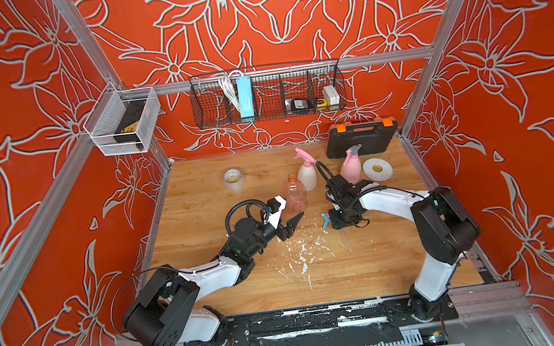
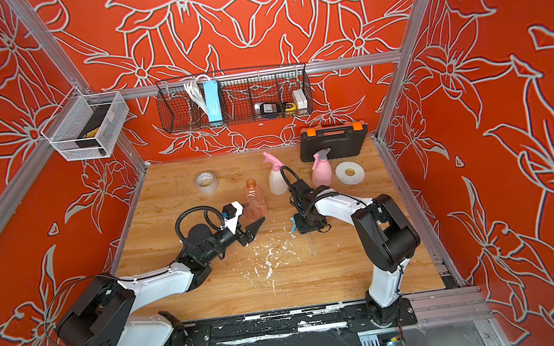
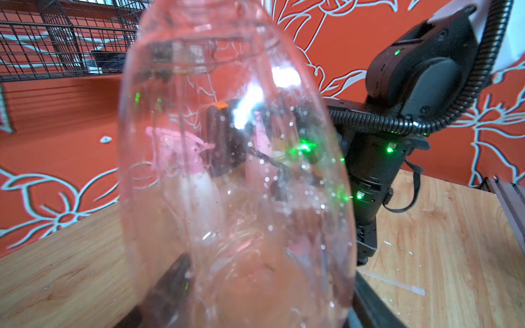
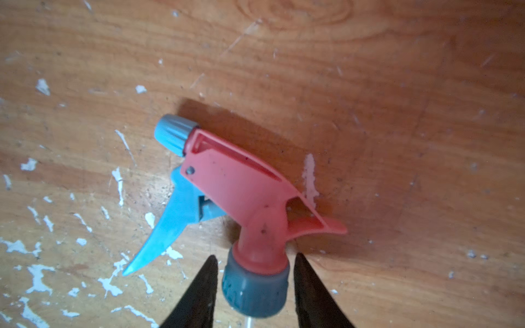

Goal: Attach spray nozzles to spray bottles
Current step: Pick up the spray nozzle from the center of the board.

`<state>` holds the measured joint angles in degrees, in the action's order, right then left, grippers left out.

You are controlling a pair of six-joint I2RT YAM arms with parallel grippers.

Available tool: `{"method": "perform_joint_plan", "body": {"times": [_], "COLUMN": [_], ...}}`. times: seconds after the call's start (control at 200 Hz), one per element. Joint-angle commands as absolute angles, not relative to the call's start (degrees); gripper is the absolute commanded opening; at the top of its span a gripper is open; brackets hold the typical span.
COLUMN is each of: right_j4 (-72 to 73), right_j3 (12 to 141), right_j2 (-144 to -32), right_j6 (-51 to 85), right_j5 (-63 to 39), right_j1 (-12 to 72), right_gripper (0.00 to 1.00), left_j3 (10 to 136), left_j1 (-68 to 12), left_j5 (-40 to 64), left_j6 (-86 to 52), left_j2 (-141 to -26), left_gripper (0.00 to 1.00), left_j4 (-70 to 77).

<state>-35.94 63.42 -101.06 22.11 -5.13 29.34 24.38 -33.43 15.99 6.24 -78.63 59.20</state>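
The orange bottle [image 1: 293, 195] is clamped low by the left gripper [image 1: 294, 220], neck left free. On the surface [image 1: 354, 273], the blue-triggered nozzle's [image 4: 235, 184] collar is straddled by the right gripper's [image 4: 254, 257] narrowly parted jaws.

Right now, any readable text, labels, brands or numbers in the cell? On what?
Nothing can be read in any view.
Black box in the white mesh basket: yellow label, too small.
Black device in the wire basket: white label, blurred.
Flat tape roll: marks on the core, too small.
Nozzle and clear bottle: no print shows.
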Motion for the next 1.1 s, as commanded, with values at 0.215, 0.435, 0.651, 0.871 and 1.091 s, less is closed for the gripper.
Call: {"method": "perform_joint_plan", "body": {"times": [0.215, 0.435, 0.651, 0.871, 1.091], "right_j4": [-36.8, -35.8, -36.1, -31.3, -16.2], "right_j3": [66.3, 64.6, 62.5, 62.2, 68.5], "right_j2": [-104.3, -101.4, -91.0, -71.0, -64.2], "right_j6": [21.5, 21.8, 21.7, 20.0, 15.8], "right_j5": [-5.8, -7.0, -8.7, -2.9, -2.1], "right_j1": [28.8, 28.7, 28.7, 28.7, 28.7], "right_gripper": [0.44, 0.28, 0.23, 0.21, 0.19], "left_j3": [25.1, 24.7, 26.0, 27.9, 28.8], "left_j1": [-33.6, -33.6, -33.6, -33.6, -34.2], "left_j5": [17.5, 17.0, 17.5, 19.3, 22.8], "left_j6": [7.5, 8.0, 8.3, 7.7, 6.3], "left_j2": [-78.3, -78.4, -79.1, -80.7, -83.8], "left_gripper": [0.5, 0.5, 0.5, 0.5, 0.5], "left_j4": [60.1, 60.4, 60.4, 60.6, 64.7]}}
